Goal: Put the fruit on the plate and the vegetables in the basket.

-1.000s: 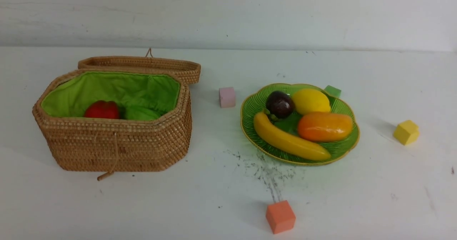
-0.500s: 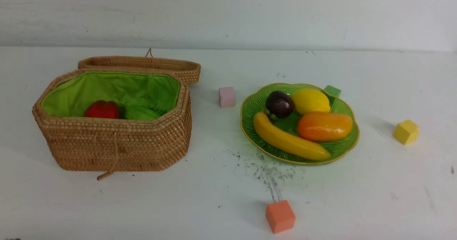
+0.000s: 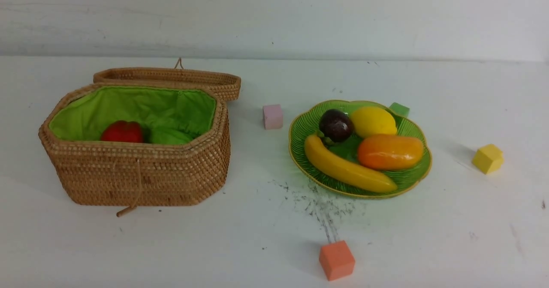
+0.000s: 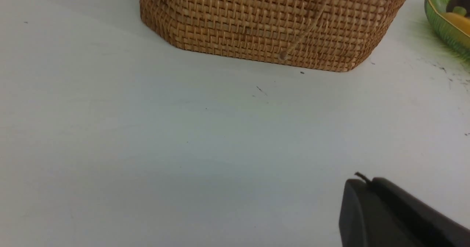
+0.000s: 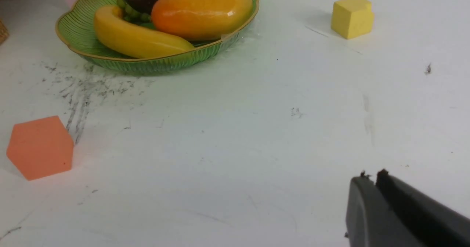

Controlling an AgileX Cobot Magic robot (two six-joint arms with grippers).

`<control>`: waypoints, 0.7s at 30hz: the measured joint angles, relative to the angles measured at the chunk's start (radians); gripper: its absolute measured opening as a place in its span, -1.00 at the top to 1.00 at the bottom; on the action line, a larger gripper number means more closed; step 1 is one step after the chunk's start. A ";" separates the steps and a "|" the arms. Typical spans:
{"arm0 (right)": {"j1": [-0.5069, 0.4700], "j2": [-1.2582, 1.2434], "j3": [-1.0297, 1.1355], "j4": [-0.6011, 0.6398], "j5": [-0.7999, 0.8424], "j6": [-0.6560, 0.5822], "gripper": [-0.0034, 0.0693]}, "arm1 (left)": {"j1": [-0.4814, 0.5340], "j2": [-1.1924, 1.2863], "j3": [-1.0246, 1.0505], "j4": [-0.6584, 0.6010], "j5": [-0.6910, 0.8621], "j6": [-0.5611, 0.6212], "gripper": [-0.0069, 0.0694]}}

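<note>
Up front, the plate holds the mangosteen, lemon, mango and banana, and the pepper and gourd lie in the basket; each wrist view shows its gripper, left gripper and right gripper, clenched on nothing above bare table.

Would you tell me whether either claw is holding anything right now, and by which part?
Nothing is held: the left claw and the right claw are both shut, empty, over bare table.

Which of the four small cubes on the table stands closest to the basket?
The pink cube. It stands between the basket and the plate; the green cube, yellow cube and orange cube all lie farther away.
</note>
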 joint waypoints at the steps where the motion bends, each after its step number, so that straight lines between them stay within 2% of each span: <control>1: 0.000 0.000 0.000 0.000 0.000 0.000 0.79 | 0.000 0.000 0.000 0.000 -0.001 0.000 0.85; 21: 0.000 0.000 0.000 0.000 0.000 0.000 0.72 | 0.000 0.000 0.000 -0.001 -0.001 0.000 0.85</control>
